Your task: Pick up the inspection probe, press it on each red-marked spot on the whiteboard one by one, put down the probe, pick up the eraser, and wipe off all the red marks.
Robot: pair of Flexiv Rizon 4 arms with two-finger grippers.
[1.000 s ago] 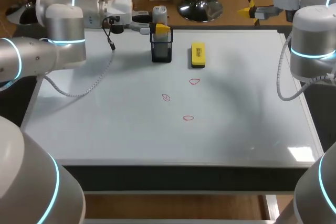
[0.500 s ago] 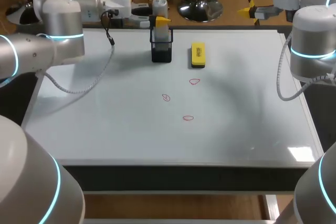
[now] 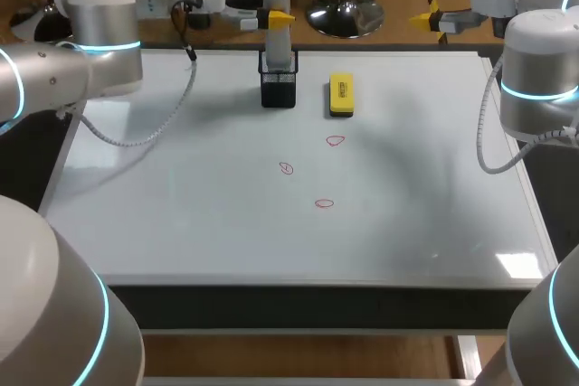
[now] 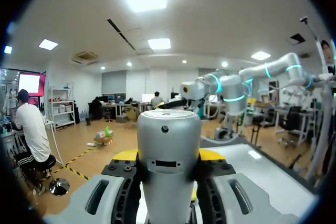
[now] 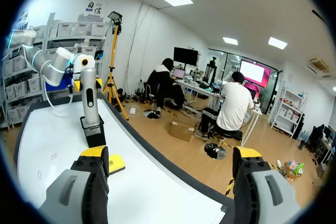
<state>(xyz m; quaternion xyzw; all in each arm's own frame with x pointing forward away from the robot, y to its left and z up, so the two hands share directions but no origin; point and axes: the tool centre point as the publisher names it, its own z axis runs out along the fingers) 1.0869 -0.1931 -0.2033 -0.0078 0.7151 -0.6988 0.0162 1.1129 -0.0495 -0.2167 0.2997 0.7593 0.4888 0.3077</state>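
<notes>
Left fingers (image 4: 126, 155) are clamped on the inspection probe (image 3: 277, 38), one on each side of the silver barrel. The probe is upright, and its lower end sits in the mouth of the black mesh holder (image 3: 279, 89) at the far edge of the whiteboard (image 3: 181, 205). Right fingers (image 5: 94, 153) are wide apart with nothing between them, and our right arm (image 3: 538, 70) is at the far right corner. The yellow eraser (image 3: 341, 95) lies flat just beside the holder, not touching it. Three red marks (image 3: 324, 203) sit mid-board, nearer us than the eraser and well apart from both sets of fingers.
</notes>
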